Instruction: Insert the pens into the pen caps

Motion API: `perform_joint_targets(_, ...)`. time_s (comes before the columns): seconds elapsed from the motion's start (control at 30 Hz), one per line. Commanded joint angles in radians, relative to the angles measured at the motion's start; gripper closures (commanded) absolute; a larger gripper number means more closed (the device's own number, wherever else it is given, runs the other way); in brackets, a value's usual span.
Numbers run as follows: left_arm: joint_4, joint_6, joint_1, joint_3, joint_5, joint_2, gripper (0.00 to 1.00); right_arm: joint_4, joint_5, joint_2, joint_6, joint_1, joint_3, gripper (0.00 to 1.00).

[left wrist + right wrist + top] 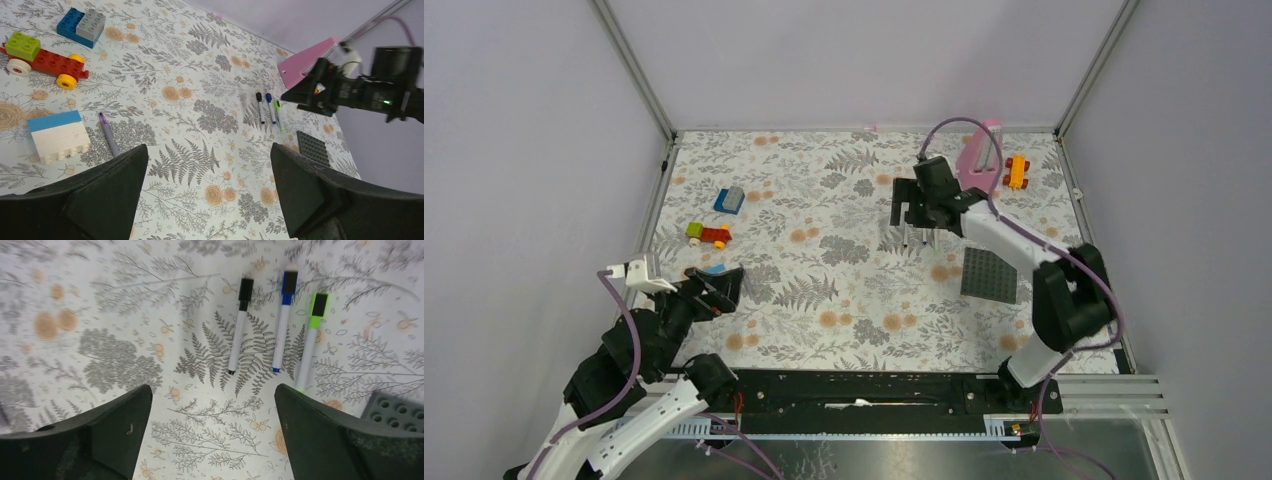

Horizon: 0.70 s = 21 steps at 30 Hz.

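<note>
Lying side by side on the flowered cloth, at the far right part of the table: black pen (237,335), blue pen (282,330), green pen (307,352), all three with their caps (289,285) already seated on one end. Above them, right gripper (212,390), spread wide and holding nothing. Just beside the green pen, a dark grey studded plate (395,412). Well apart, at the near left, left gripper (209,150), spread wide too and empty, near a white and blue block (59,136) and a purple pen (108,134).

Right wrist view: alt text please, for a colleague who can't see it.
A black pen, blue pen and green pen lie side by side, capped, on floral cloth. The open right gripper frames the foreground, holding nothing.
</note>
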Motion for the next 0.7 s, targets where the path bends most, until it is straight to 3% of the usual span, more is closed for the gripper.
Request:
perform_joint_targets(0.0, 0.031, 0.010, 0.001, -0.002, -0.028, 0.034, 0.01, 0.224, 0.000, -0.212, -0.057, 0.003, -0.147, 0.00)
perform_joint_targets(0.27, 0.030, 0.008, 0.000, -0.005, -0.032, 0.057, 0.01, 0.803, -0.129, -0.592, -0.134, 0.011, -0.574, 0.00)
perform_joint_targets(0.67, 0.014, -0.015, 0.002, -0.008, -0.061, 0.078, 0.01, 1.067, -0.126, -0.750, -0.161, 0.011, -0.903, 0.00)
